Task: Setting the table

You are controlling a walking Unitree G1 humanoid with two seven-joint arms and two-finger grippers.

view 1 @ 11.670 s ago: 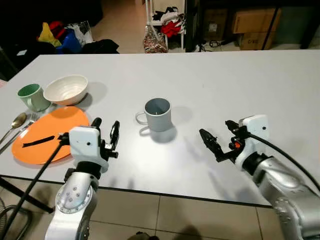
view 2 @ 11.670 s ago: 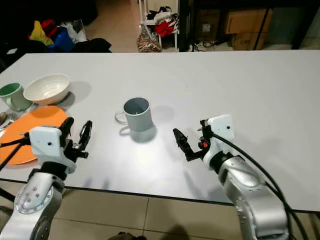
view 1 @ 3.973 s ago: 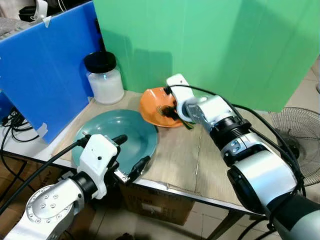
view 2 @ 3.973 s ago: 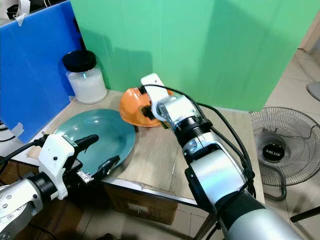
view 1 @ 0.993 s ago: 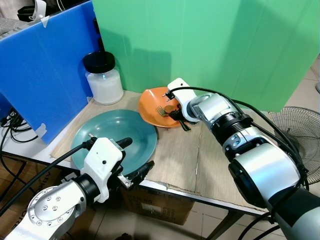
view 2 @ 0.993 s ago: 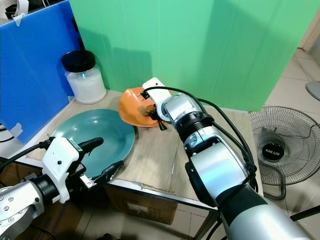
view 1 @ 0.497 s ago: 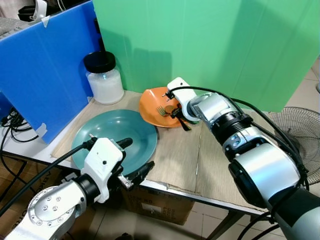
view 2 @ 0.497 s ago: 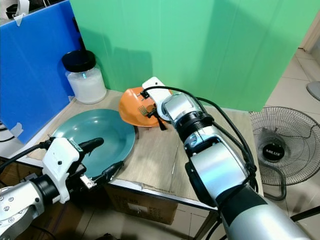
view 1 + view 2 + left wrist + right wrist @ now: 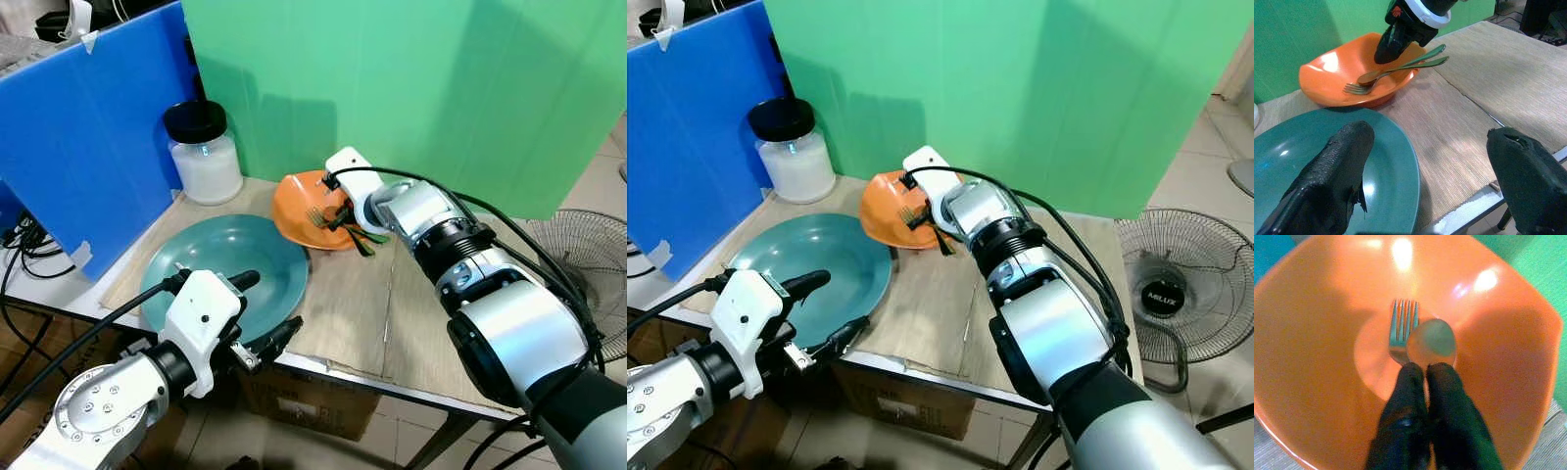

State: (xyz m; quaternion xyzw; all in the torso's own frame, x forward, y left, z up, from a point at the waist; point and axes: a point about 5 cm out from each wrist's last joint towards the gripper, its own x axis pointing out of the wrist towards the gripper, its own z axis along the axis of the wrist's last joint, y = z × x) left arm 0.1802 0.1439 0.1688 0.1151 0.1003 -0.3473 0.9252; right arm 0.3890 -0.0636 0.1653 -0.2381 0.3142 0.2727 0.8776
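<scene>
My right tool (image 9: 1425, 382) is down inside the orange bowl (image 9: 299, 217), its two fingers pressed together over the necks of the fork (image 9: 1400, 330) and spoon (image 9: 1432, 342). From the wrist view I judge it clamped on neither, though the handles themselves are hidden under the fingers. The bowl sits at the 12 o'clock end of the surface (image 9: 353, 304), just touching the teal plate (image 9: 220, 269) at its 2 o'clock rim. The jar (image 9: 203, 152) stands at the plate's 11 o'clock, near the blue panel (image 9: 88, 127).

My left tool (image 9: 1415, 171) hovers over the plate's 5 o'clock edge with fingers wide apart, holding nothing.

What worries me:

- Two thin handles would be a lot for one pinch. If they lie side by side and not stacked, one may slip free if I lift both and drop back into the bowl or onto the surface.
- The handles stick out past the bowl's 3 o'clock rim. Pulling up at an angle could lever against that rim and tip or drag the light bowl, pushing it into the plate.
- The plate overhangs the near edge slightly, I think. A shove from the bowl or a careless left tool could send it off.
</scene>
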